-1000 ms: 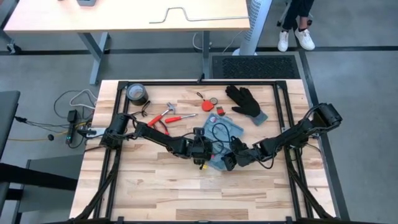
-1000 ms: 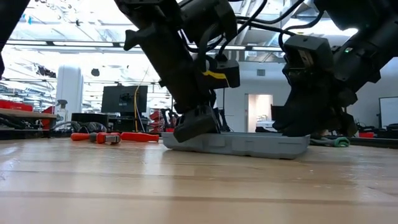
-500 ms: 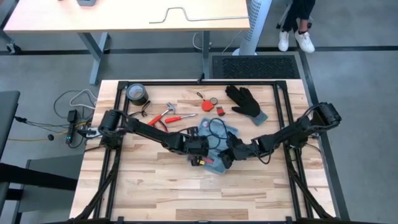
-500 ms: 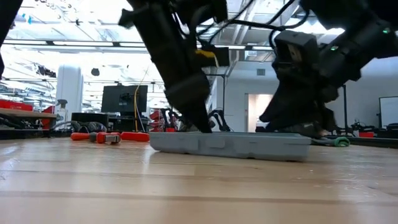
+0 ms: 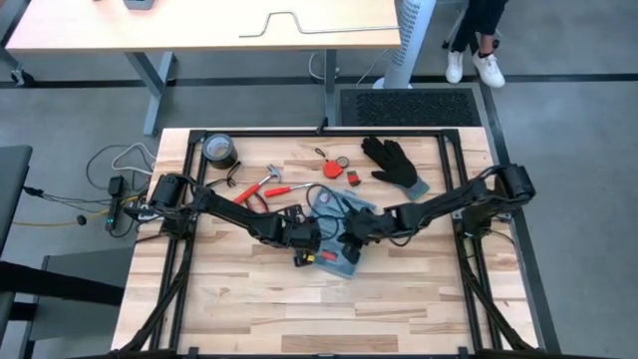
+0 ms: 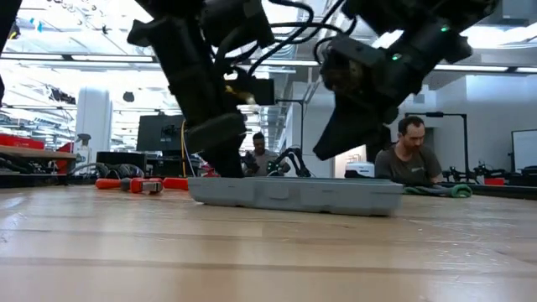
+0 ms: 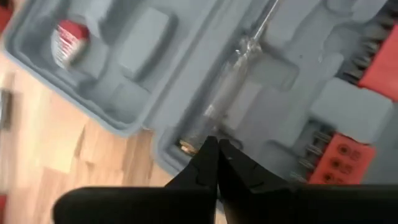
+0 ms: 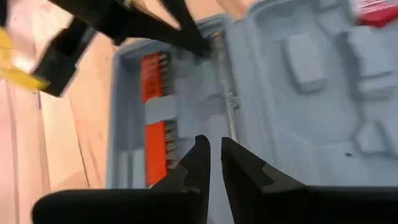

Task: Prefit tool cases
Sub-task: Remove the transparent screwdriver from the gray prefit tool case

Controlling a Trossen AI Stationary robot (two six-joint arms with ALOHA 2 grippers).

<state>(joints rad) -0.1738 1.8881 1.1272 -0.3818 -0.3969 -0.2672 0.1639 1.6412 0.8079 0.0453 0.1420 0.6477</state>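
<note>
The tool case (image 5: 347,227) lies open and flat on the table; in the low view it is the grey slab (image 6: 294,195). Its moulded recesses hold a clear-handled screwdriver (image 7: 233,87) and a red bit holder (image 7: 339,152). My left gripper (image 7: 215,142) is shut, its tips down in the case at the screwdriver's end. My right gripper (image 8: 215,144) hovers above the case (image 6: 331,147) with its fingers a narrow gap apart and nothing between them. It looks along the screwdriver (image 8: 225,93) toward my left gripper. My left gripper sets its shut fingertips (image 8: 205,45) on the brass-coloured end of the screwdriver (image 7: 188,147), close to the case's rim. The fingers slant down into the case from the table's left side (image 6: 222,159). The screwdriver lies flat in its recess.
At the back of the table lie a black glove (image 5: 394,162), a dark tape roll (image 5: 219,150), red-handled pliers (image 5: 264,187) and small red tags (image 5: 334,166). A black cable (image 5: 344,204) loops by the case's far side. People sit in the room beyond (image 6: 411,159).
Both grippers have gone toward the table's left edge, and the case has slid a little that way and now lies flat. My right gripper has come up off the case's right end. My left gripper has gone from the case's left edge into the case.
</note>
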